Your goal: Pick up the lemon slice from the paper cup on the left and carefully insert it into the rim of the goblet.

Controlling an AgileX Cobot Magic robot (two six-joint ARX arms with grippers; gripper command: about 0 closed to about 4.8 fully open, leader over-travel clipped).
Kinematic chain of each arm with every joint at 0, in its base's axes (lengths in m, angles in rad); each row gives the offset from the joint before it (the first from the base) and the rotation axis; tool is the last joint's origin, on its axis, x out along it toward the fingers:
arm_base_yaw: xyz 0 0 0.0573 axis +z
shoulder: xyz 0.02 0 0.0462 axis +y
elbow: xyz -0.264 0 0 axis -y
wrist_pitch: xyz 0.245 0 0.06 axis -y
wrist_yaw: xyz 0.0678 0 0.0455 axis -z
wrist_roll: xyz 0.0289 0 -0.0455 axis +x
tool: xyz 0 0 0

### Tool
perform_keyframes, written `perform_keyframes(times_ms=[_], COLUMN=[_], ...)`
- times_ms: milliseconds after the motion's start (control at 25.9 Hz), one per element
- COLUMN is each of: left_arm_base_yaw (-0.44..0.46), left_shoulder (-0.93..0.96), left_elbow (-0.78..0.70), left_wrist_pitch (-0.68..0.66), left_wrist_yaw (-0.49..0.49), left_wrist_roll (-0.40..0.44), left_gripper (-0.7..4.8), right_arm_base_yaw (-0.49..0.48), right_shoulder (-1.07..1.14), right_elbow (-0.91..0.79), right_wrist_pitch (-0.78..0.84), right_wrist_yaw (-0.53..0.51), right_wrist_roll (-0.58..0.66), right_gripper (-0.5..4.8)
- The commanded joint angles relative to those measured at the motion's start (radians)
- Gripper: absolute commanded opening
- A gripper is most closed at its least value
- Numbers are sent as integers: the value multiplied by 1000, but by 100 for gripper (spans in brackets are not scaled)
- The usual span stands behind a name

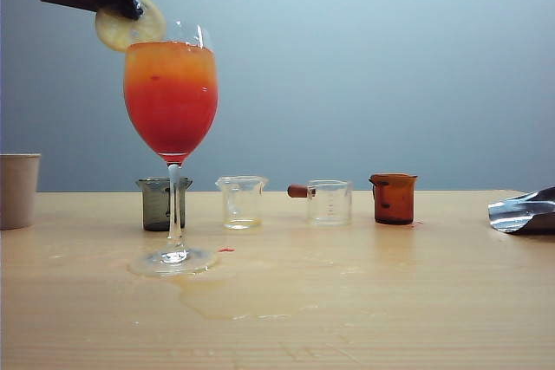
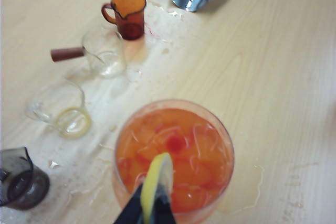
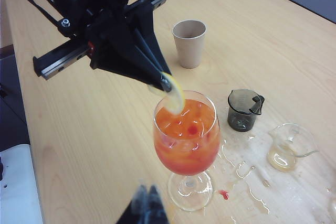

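Our left gripper (image 3: 167, 83) hangs over the goblet (image 1: 171, 101), its jaws pinching the lemon slice (image 1: 130, 27). The slice sits right at the rim, on the side nearer the paper cup (image 1: 17, 190). We should go down slowly so the rim slides into the slice. Our right gripper (image 3: 148, 199) waits higher than the goblet's rim; its jaws look pressed together, though it is blurry.

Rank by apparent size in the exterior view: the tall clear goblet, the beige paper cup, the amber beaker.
1. Tall clear stemmed goblet, clearly largest.
2. Beige paper cup, though cut off by the frame edge.
3. Small amber glass beaker.
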Motion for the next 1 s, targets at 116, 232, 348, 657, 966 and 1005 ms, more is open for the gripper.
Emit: perform_keyframes(times_ms=[116, 232, 348, 657, 966, 1005], left_arm_base_yaw=[2, 2, 2, 2, 2, 2], left_shoulder=[6, 6, 6, 6, 5, 5], left_elbow=[2, 2, 2, 3, 3, 4], left_wrist_pitch=[-17, -15, -14, -14, -7, -5], left_wrist_yaw=[-11, -11, -11, -11, -2, 6], left_wrist_roll=[-3, -3, -3, -3, -4, -4], left_gripper=[-6, -5, 14, 170, 227, 242], right_arm_base_yaw=[0, 0, 0, 0, 0, 0], right_shoulder=[-3, -3, -3, -3, -3, -3], right_elbow=[4, 4, 4, 4, 4, 4], right_wrist_pitch=[18, 18, 18, 17, 17, 17], right_wrist_yaw=[1, 1, 1, 1, 1, 1], right_wrist_roll=[-2, -2, -2, -2, -2, -2], right_gripper=[-2, -1, -1, -1, -1, -1])
